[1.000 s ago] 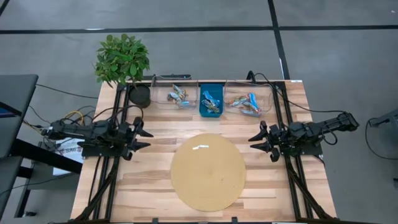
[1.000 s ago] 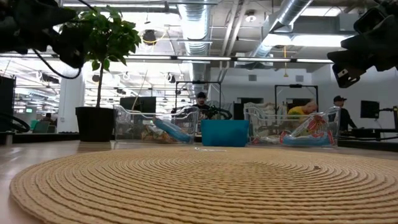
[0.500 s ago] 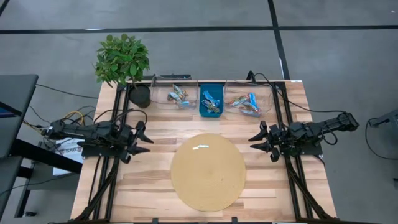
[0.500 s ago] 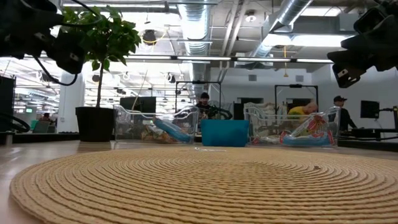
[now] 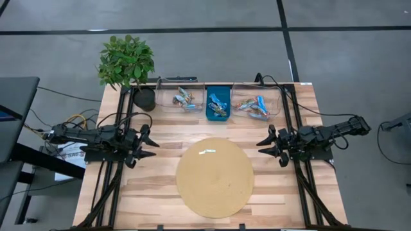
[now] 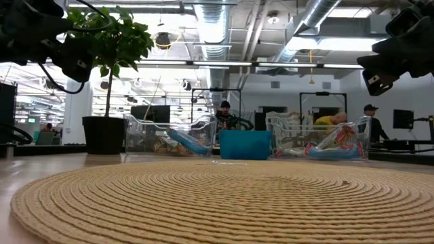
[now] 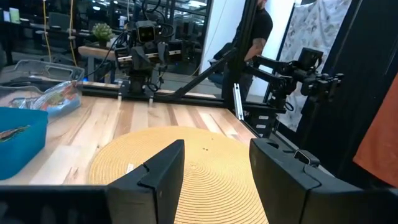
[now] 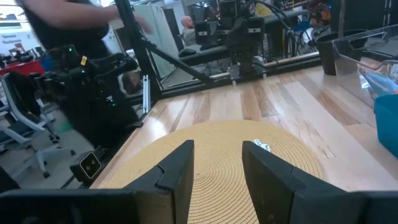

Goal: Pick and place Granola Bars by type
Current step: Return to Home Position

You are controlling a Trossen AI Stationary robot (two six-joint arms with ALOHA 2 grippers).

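Both arms hung over the table, one at each side of the round woven mat, pointing inward at each other. Left end effector was partly open with nothing between its fingers, as the left wrist view confirmed. Right end effector was likewise parted and empty.

Granola Bars all sat in the row of containers along the far edge – some in the left transparent bin, some in the blue bin, and a heap in the right transparent bin. No bar showed on the mat or the bare table. A small white scrap lay on the mat; what it was could not be told.

Key relation: the bars lay beyond both end effectors, toward the far edge and inward. Right arm was nearer the right bin, left arm nearer the left bin. The bars were piled at mixed angles, so no single long axis.

Judgement: sorting looked finished – the coming move likely needed only a clear retreat, no grasp.
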